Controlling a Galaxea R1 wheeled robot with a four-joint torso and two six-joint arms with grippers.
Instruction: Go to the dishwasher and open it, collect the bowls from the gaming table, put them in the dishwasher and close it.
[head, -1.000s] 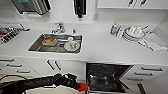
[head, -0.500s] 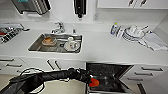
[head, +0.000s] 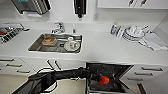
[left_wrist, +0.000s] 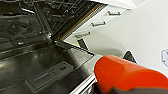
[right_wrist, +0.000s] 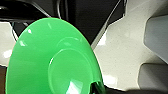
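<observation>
Below the white table (head: 105, 50), the dishwasher (head: 107, 75) stands open, its door (left_wrist: 50, 72) lowered flat and its dark inside showing. One left arm reaches in from the left, and its tool (head: 101, 79) is closed on one orange bowl (head: 104, 80) held just above the door. One green bowl (right_wrist: 52, 60) sits tilted at the right tool, gripped at its rim. One sink (head: 37, 46) in the table holds dishes, and one stack of plates (head: 131, 33) stands further right.
</observation>
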